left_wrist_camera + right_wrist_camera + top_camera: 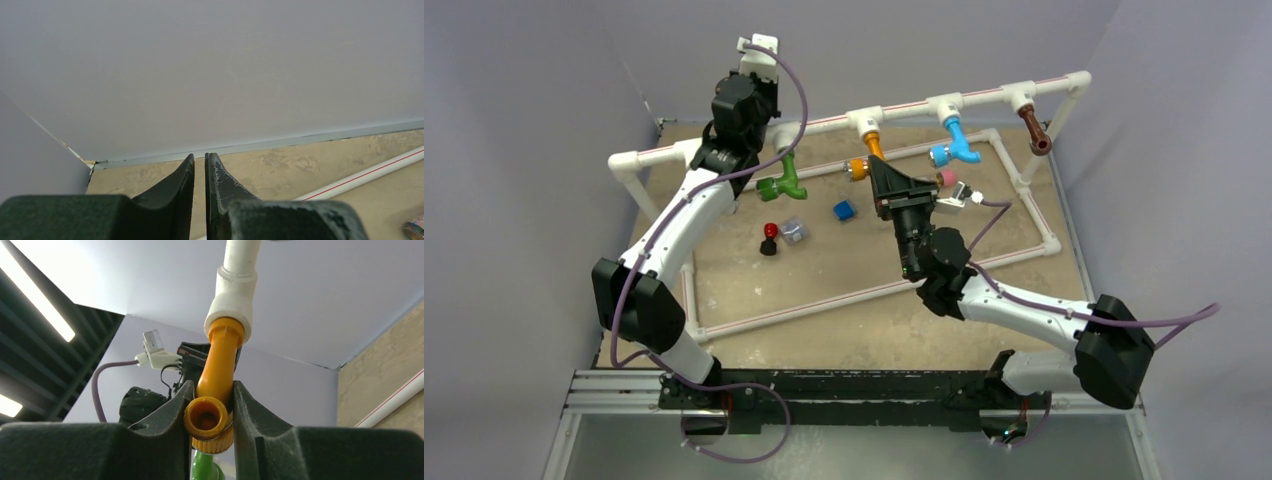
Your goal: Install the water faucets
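Faucet in orange (pixel 216 365) hangs from a white pipe tee (pixel 231 300) with the right tool (pixel 210 390) clamped on its spout end, while the left tool (pixel 199 162), fingers together on nothing, faces the back wall near the green faucet (pixel 782 182).

4 faucets hang along a raised pipe rail (pixel 904 105) across the back of the desk (pixel 824 265). From the left they are the leftmost faucet (pixel 784 182), second faucet (pixel 873 145), third faucet (pixel 954 145) and rightmost faucet (pixel 1034 132). The right pincer (pixel 212 387) sits around the second faucet. Inside the pipe frame (pixel 874 290) lying flat on the desk, a peg (pixel 769 240), left block (pixel 794 230) and right block (pixel 844 210) sit left of that pincer, and a cylinder (pixel 946 178) lies just to its right.
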